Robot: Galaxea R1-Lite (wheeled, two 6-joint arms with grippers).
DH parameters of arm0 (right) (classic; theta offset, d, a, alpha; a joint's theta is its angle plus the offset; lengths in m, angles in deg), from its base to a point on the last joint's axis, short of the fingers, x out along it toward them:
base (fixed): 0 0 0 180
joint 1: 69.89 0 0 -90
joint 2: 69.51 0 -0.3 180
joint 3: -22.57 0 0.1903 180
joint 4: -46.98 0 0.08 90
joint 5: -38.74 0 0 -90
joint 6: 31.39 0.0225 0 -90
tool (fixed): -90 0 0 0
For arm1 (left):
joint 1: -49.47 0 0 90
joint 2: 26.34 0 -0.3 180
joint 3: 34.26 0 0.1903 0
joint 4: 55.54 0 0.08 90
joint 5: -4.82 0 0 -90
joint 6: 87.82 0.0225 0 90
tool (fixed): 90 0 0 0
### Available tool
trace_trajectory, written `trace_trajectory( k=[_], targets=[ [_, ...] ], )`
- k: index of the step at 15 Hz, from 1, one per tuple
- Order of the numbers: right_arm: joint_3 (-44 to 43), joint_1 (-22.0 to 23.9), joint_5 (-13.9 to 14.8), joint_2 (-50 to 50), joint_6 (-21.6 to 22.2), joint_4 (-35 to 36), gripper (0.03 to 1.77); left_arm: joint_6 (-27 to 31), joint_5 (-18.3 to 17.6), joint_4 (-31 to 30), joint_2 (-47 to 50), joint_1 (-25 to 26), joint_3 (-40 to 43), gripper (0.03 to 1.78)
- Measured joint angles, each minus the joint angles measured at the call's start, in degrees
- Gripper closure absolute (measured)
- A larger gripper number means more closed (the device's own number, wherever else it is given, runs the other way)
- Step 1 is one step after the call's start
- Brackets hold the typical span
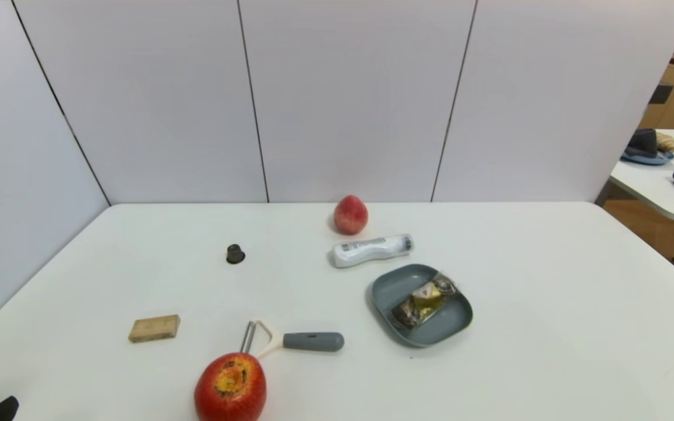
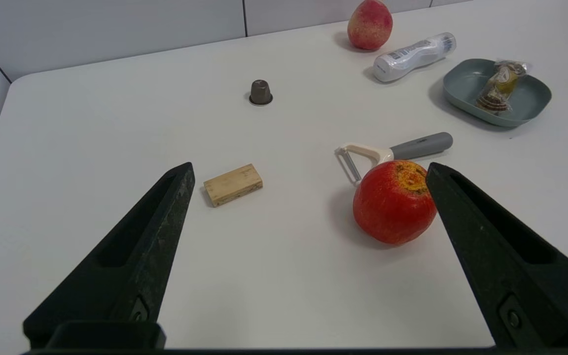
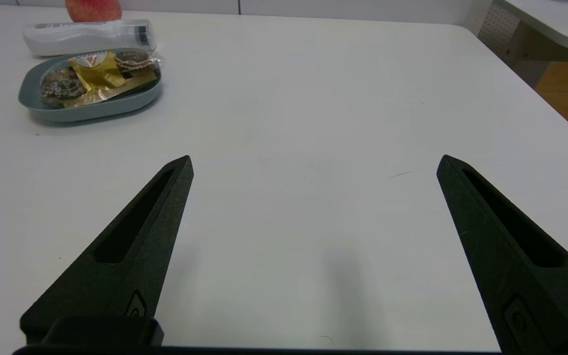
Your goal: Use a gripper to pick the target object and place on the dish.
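The target object, a clear-wrapped snack packet (image 1: 425, 301) with dark ends and a gold middle label, lies inside the grey-blue dish (image 1: 392, 287) right of the table's middle; both also show in the left wrist view as packet (image 2: 500, 87) in dish (image 2: 466, 81) and in the right wrist view as packet (image 3: 97, 77) in dish (image 3: 87, 111). My left gripper (image 2: 310, 169) is open over the near left of the table, empty, short of a red apple (image 2: 392, 204). My right gripper (image 3: 314, 160) is open over bare table, well away from the dish.
A tan wooden block (image 1: 154, 328), a grey-handled peeler (image 1: 296, 340) and the red apple (image 1: 230, 388) lie near the front left. A small dark capsule (image 1: 235, 254), a white bottle (image 1: 371, 250) and a second apple (image 1: 350, 214) sit farther back.
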Motion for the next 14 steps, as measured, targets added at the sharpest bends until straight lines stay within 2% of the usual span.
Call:
trace_trajectory(
  k=[4,8,10,12,14],
  targets=[
    [0.0,0.0,0.0,0.0,0.0,0.0,0.09,-1.0,0.2,-6.7,7.6,1.5,9.7,0.12],
    [0.0,0.0,0.0,0.0,0.0,0.0,0.09,-2.5,0.5,-7.5,15.6,3.7,17.9,0.12],
    [0.0,0.0,0.0,0.0,0.0,0.0,0.09,-2.8,4.1,-7.4,20.0,4.0,21.4,0.12],
    [0.0,0.0,0.0,0.0,0.0,0.0,0.09,-2.9,11.5,-8.0,23.1,4.2,24.6,0.12],
    [0.0,0.0,0.0,0.0,0.0,0.0,0.09,-1.9,13.3,-9.4,24.5,4.2,27.4,0.12]
  ],
)
